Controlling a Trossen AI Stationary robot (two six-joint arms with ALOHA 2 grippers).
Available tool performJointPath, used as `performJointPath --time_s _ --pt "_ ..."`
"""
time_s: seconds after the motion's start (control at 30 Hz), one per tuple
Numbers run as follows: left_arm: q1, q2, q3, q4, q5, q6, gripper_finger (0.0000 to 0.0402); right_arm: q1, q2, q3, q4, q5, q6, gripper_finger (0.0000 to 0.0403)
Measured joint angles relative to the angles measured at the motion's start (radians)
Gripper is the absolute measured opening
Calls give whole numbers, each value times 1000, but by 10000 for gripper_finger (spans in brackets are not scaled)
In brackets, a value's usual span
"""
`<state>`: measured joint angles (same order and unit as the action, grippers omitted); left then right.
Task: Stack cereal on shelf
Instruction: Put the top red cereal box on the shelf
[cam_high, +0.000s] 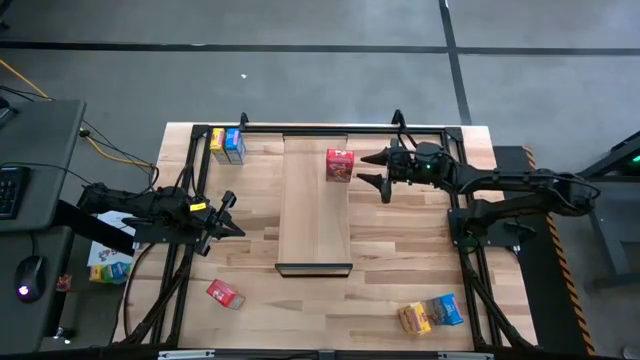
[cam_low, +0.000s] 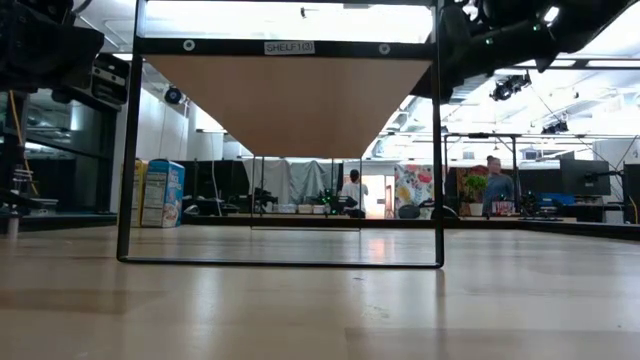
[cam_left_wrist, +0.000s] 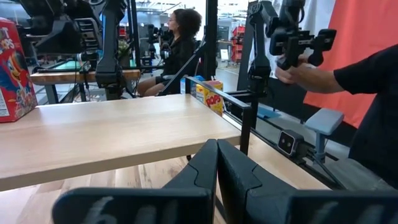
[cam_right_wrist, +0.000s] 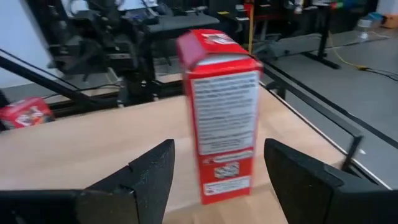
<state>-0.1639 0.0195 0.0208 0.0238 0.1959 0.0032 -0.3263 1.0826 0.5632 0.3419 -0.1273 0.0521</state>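
- Wooden surface (cam_high: 400, 260) carries the shelf (cam_high: 315, 215) at its middle, with one red box (cam_high: 339, 165) upright on the shelf's far right edge: one of six placed.
- Right gripper (cam_high: 372, 169) sits just beside that box, jaws wide, gripping nothing.
- Left gripper (cam_high: 226, 213) waits left of the shelf, jaws closed, empty.
- Five remain: yellow and blue pair (cam_high: 227, 145) far left, another pair (cam_high: 431, 313) near right, second red box (cam_high: 224, 293) near left.
- Low view hides the shelf top.

Pale smooth wood shelf (cam_high: 313, 215), seemingly glossy cardboard red box (cam_right_wrist: 222, 115)
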Motion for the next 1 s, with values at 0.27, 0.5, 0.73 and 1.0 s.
performJointPath --time_s 0.27,0.5,0.73,1.0 --pt "0 0 0 0 0 0 3 0 111 0 133 -4 -24 240" --pt "0 0 0 0 0 0 3 0 144 0 205 -17 -30 240" --pt "0 0 0 0 0 0 3 4 166 0 245 -26 -15 240" --pt "0 0 0 0 0 0 3 29 284 58 260 0 -8 240"
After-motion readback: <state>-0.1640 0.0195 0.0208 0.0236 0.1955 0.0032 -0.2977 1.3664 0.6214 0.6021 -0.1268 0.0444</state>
